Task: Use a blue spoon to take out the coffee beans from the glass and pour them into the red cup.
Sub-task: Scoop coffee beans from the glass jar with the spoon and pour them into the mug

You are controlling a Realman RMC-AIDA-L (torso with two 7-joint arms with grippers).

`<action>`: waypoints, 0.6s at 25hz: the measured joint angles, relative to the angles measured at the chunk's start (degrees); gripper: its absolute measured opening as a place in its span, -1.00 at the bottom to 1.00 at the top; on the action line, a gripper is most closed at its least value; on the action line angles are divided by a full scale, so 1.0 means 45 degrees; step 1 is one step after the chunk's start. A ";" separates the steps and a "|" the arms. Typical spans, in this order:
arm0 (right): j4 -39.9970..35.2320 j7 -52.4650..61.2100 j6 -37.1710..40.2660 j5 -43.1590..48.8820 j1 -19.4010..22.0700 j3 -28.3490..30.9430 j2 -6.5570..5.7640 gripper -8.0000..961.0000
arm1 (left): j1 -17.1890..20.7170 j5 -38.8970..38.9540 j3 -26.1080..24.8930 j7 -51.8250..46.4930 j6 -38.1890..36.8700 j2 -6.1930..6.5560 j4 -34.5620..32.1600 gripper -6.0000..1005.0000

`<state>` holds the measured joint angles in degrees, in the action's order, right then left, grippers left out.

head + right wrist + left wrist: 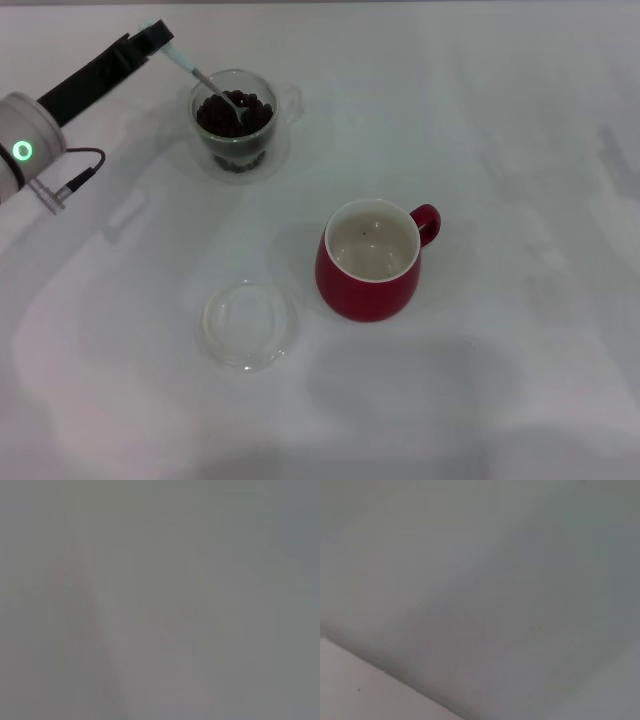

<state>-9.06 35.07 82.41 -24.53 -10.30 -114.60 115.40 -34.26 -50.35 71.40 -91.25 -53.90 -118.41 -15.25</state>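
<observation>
Black left gripper (158,40): clamped on the pale handle end of the blue spoon (205,82), at the far left of the head view, its arm running back toward the near-left edge.
Spoon: slants down and away from the claw, silver bowl resting in the coffee beans (236,115).
Beans: dark heap filling the glass (236,128), which sits just below and to the right of the claw.
Glass edges: clear rim open on top; its small handle points away from the claw; a shallow clear saucer-like ring shows around its base.
Red cup (371,262): well apart from the claw, nearer the robot and to the right of the glass, upright, cream inside showing a few dark specks, loop handle on the side away from the claw.
Flat clear dish (248,324): nearer still, left of the cup, apart from it.
White table (520,150): bare surface between glass and cup, and wide bare room beyond the cup to the right.
Right gripper: out of sight in every view.
Wrist views: only blurred grey surface, nothing to tell.
</observation>
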 joint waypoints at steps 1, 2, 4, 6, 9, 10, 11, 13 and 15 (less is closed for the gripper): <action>0.0000 0.0000 -0.0004 0.0000 -0.0014 0.0000 -0.0001 0.55 | 0.0042 0.0023 -0.0016 -0.0197 -0.0013 -0.0005 -0.0006 -0.75; 0.0000 -0.0001 -0.0009 0.0000 -0.0030 0.0000 0.0000 0.55 | 0.0042 0.0023 -0.0016 -0.0197 -0.0013 -0.0005 -0.0006 -0.75; 0.0000 0.0000 -0.0019 -0.0025 -0.0059 0.0008 0.0000 0.55 | 0.0183 0.0042 -0.0024 -0.0885 -0.0128 -0.0015 -0.0026 -0.75; 0.0000 0.0000 -0.0021 -0.0094 -0.0089 0.0016 0.0000 0.55 | 0.0326 0.0088 -0.0028 -0.1191 -0.0180 -0.0019 -0.0092 -0.75; 0.0001 -0.0001 -0.0021 -0.0130 -0.0146 0.0018 0.0000 0.55 | 0.0497 0.0338 -0.0044 -0.1598 -0.0410 -0.0028 -0.0116 -0.75; -0.0006 0.0000 -0.0021 -0.0131 -0.0174 0.0018 0.0000 0.55 | 0.0517 0.0396 -0.0044 -0.1682 -0.0487 -0.0027 -0.0097 -0.75; -0.0036 0.0000 -0.0021 -0.0132 -0.0185 0.0018 0.0000 0.55 | 0.0517 0.0396 -0.0044 -0.1682 -0.0487 -0.0027 -0.0097 -0.75; -0.0102 0.0000 -0.0021 -0.0135 -0.0192 0.0017 0.0000 0.55 | 0.0671 0.0432 -0.0063 -0.2052 -0.0719 -0.0015 -0.0075 -0.75; -0.0135 0.0000 -0.0018 -0.0136 -0.0192 0.0014 0.0000 0.55 | 0.0782 0.0434 -0.0149 -0.2094 -0.0832 -0.0015 -0.0066 -0.75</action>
<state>-9.66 35.07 82.33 -25.14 -11.16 -114.53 115.40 -30.74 -48.39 70.73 -100.67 -57.64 -118.47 -15.55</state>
